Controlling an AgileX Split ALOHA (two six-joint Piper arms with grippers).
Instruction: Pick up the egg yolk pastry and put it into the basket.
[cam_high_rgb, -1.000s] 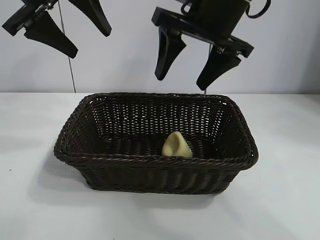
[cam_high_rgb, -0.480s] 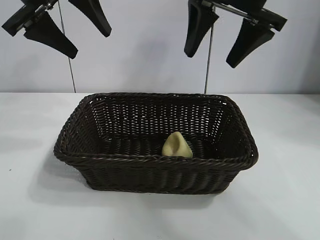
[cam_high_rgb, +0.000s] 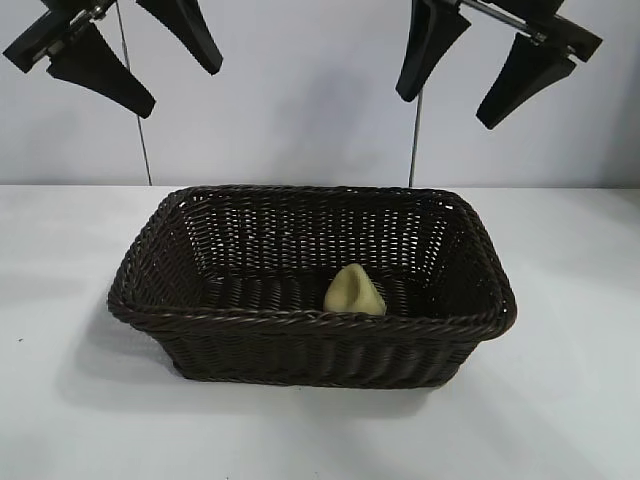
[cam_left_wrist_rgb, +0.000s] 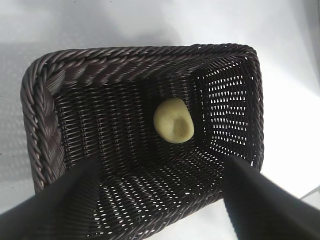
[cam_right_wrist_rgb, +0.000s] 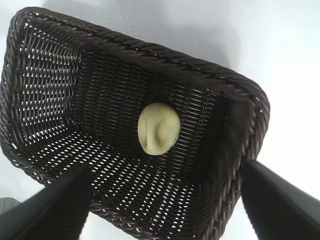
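The pale yellow egg yolk pastry (cam_high_rgb: 354, 291) lies inside the dark brown wicker basket (cam_high_rgb: 150, 300), near its front wall and a little right of centre. Both wrist views look down on it: the pastry (cam_left_wrist_rgb: 173, 120) on the basket's woven floor, and the pastry (cam_right_wrist_rgb: 158, 128) again from the other side. My right gripper (cam_high_rgb: 455, 105) hangs high above the basket's back right corner, open and empty. My left gripper (cam_high_rgb: 180, 85) hangs high at the upper left, open and empty as well.
The basket's rim (cam_left_wrist_rgb: 125, 52) stands on a white table (cam_high_rgb: 560, 400) with bare surface all around it. A thin vertical rod (cam_high_rgb: 135, 110) stands behind the table on the left, another rod (cam_high_rgb: 412, 140) behind on the right.
My right gripper has risen and moved to the right. The pastry and the left gripper have stayed where they were.
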